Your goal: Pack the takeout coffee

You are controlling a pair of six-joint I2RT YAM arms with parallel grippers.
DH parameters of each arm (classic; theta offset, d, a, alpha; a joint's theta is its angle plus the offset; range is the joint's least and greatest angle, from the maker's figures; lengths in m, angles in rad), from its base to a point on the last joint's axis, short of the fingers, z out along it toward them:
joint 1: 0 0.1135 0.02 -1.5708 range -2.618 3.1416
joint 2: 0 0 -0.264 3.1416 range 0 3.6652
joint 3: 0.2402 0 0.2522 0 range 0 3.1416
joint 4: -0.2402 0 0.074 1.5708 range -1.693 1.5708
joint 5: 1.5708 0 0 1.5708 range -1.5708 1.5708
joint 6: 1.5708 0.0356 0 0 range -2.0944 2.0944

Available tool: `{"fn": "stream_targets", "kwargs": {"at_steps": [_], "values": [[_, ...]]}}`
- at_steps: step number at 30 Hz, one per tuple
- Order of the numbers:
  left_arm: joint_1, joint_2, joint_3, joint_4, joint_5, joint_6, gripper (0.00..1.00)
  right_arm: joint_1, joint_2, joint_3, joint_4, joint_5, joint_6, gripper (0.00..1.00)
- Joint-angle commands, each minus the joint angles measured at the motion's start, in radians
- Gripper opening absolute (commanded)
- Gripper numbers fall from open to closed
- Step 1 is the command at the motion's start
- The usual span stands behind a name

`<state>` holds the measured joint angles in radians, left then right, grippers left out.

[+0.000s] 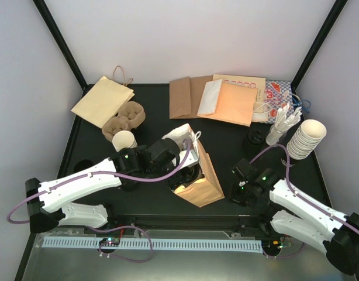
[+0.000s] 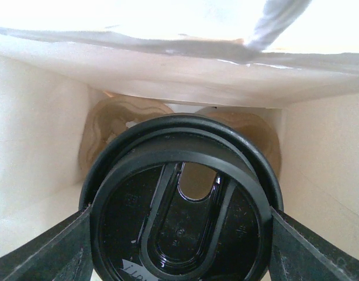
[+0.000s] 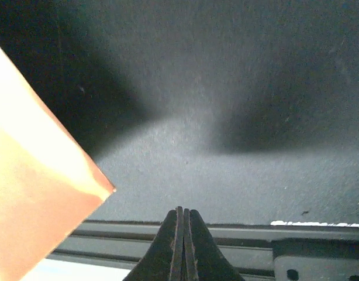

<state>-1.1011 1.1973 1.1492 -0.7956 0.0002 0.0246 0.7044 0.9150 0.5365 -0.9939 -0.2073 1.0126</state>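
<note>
While the left gripper (image 2: 179,249) clamps the cup (image 2: 179,175) inside the bag (image 2: 33,146), the carrier (image 2: 118,117) lies ahead; the right gripper (image 3: 183,213) is closed, empty, outside.

Gripped in my left gripper (image 2: 180,253), the takeout coffee cup (image 2: 182,225) shows only its round black plastic sip lid, facing up inside the tan paper bag (image 1: 206,178) near the desk's front edge, centre.

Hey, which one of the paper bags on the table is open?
The brown bag in the middle: its mouth gapes around the left pincer and its lidded cup. The other bags lie flat at the back.
</note>
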Motion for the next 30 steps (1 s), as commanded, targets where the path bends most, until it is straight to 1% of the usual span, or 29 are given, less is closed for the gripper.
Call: {"fn": "stream_targets", "kwargs": {"at_steps": [1, 5, 10, 16, 21, 25, 30], "values": [[-0.008, -0.018, 0.001, 0.004, -0.002, -0.008, 0.52, 0.037, -0.057, -0.046, 0.055, -0.1, 0.112, 0.01], [-0.007, -0.011, 0.007, 0.004, 0.002, -0.005, 0.52, 0.069, -0.062, -0.045, 0.114, -0.137, 0.151, 0.01], [-0.007, -0.015, 0.005, -0.004, 0.003, -0.006, 0.51, 0.069, -0.031, -0.04, 0.188, -0.17, 0.143, 0.01], [-0.007, -0.03, -0.007, -0.01, 0.001, -0.018, 0.51, 0.069, 0.0, -0.046, 0.282, -0.191, 0.175, 0.01], [-0.008, -0.043, -0.011, -0.02, 0.002, -0.022, 0.51, 0.065, 0.046, -0.02, 0.3, -0.118, 0.156, 0.01], [-0.009, -0.047, -0.011, -0.033, 0.019, -0.025, 0.5, 0.049, 0.131, 0.025, 0.297, -0.083, 0.103, 0.01], [-0.018, -0.053, -0.009, -0.052, 0.031, -0.028, 0.5, 0.012, 0.177, 0.074, 0.279, -0.03, 0.023, 0.01]]}}
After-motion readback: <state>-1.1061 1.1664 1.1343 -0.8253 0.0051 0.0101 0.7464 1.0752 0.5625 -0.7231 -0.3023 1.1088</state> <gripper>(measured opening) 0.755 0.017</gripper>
